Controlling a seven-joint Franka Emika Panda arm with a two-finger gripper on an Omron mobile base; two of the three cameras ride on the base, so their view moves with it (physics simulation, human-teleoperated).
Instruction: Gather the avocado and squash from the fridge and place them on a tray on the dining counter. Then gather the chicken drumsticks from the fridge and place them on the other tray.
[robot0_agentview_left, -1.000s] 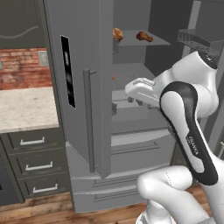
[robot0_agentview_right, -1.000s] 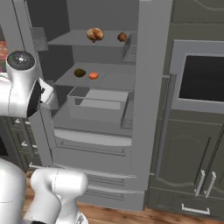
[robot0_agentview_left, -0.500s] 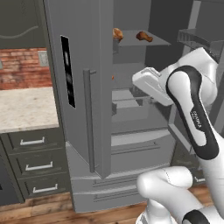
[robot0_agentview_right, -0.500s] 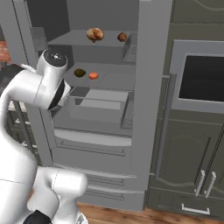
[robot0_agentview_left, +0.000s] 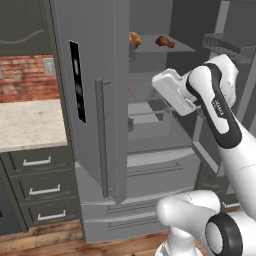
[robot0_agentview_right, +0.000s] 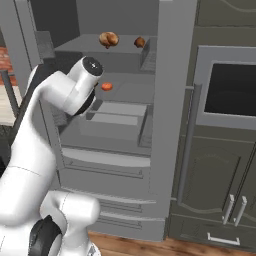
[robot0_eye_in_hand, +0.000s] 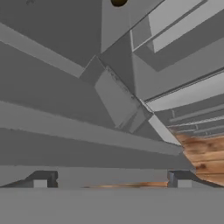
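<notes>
Reaching into the open fridge (robot0_agentview_left: 115, 100) with fingers (robot0_eye_in_hand: 39, 180) spread wide and empty, the arm risks clipping a shelf edge or the door. The squash (robot0_agentview_right: 106, 86) sits on the middle shelf, the avocado (robot0_eye_in_hand: 118, 2) beside it, and 2 chicken drumsticks (robot0_agentview_right: 108, 39) lie above, easily knocked.

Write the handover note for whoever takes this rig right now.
Gripper: open, empty, aimed into the open fridge.
Squash: on the middle fridge shelf. Avocado: dark ball at the top edge of the hand view.
Chicken drumsticks: on the top shelf.
Done: fridge opened, nothing picked.
Left: carry avocado and squash to one tray, then the drumsticks to the other.
</notes>
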